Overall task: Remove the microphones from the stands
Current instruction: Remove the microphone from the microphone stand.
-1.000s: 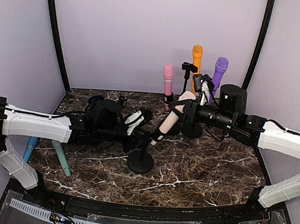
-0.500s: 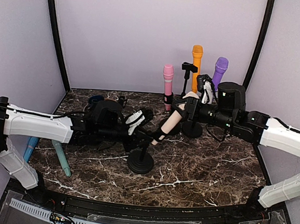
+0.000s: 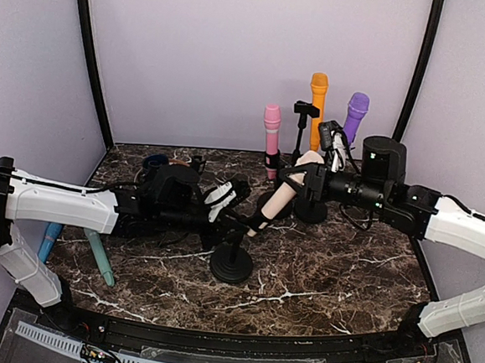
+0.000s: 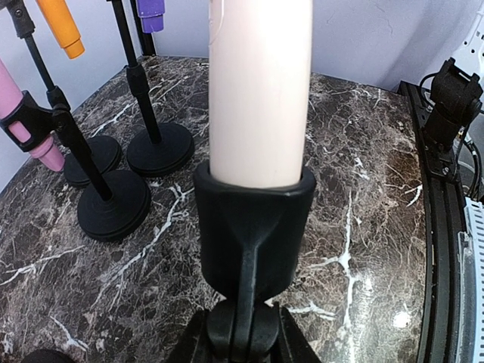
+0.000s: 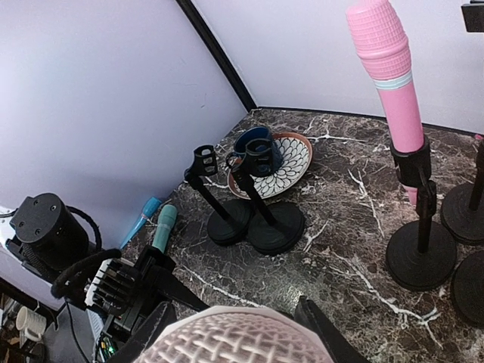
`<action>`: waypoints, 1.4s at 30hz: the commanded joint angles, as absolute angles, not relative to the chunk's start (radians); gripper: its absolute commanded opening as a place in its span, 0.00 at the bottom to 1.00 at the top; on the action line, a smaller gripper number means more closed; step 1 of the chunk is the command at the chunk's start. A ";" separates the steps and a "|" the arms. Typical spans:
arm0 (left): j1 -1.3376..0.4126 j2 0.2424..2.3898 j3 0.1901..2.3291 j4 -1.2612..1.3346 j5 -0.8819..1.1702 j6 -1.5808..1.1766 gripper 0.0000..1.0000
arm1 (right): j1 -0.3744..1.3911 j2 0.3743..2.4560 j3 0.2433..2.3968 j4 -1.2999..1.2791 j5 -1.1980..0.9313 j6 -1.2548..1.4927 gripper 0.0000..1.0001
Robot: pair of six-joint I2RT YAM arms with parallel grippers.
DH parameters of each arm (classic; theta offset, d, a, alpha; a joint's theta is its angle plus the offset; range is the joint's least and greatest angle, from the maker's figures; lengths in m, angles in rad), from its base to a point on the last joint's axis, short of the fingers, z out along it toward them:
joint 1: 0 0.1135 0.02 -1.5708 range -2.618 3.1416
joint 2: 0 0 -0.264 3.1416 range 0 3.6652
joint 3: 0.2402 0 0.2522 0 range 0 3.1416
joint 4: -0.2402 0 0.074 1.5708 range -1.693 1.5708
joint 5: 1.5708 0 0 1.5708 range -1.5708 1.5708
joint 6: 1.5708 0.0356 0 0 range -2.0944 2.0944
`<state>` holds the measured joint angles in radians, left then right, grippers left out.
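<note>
I see the microphone [image 3: 279, 198] near the middle of the top view, leaning up toward the right. It is a smooth, pale peach tube with a bumpy mesh head [image 5: 242, 338]. Its bottom end sits in the black clip [image 4: 253, 219] of the stand [image 3: 231, 263], whose round foot rests on the dark marble counter [image 3: 336, 273]. My right gripper [image 3: 297, 176] has its fingers [image 5: 318, 327] pinching the mesh head. My left gripper [image 3: 236, 210] has its fingers [image 4: 293, 350] pinching the stand just under the clip.
</note>
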<state>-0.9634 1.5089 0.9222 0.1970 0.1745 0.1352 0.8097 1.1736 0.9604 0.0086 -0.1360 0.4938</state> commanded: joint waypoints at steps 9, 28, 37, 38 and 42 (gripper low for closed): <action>-0.964 1.534 0.886 0.005 0.177 0.152 0.00 | 0.775 1.064 0.950 0.321 -0.187 0.470 0.27; -0.963 1.537 0.885 0.005 0.174 0.153 0.00 | 0.774 1.113 1.103 -0.023 0.191 0.596 0.27; -0.963 1.536 0.884 0.005 0.170 0.155 0.00 | 0.773 1.090 1.092 -0.012 0.202 0.577 0.27; -0.964 1.536 0.885 0.005 0.171 0.155 0.00 | 0.773 1.088 1.090 -0.013 0.206 0.575 0.27; -0.964 1.535 0.884 0.005 0.171 0.155 0.00 | 0.772 1.081 1.085 -0.018 0.218 0.571 0.27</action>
<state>-0.9672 1.5192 0.9234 0.2127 0.1791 0.1341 0.8158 1.1519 1.0203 -0.1543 -0.0086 0.6159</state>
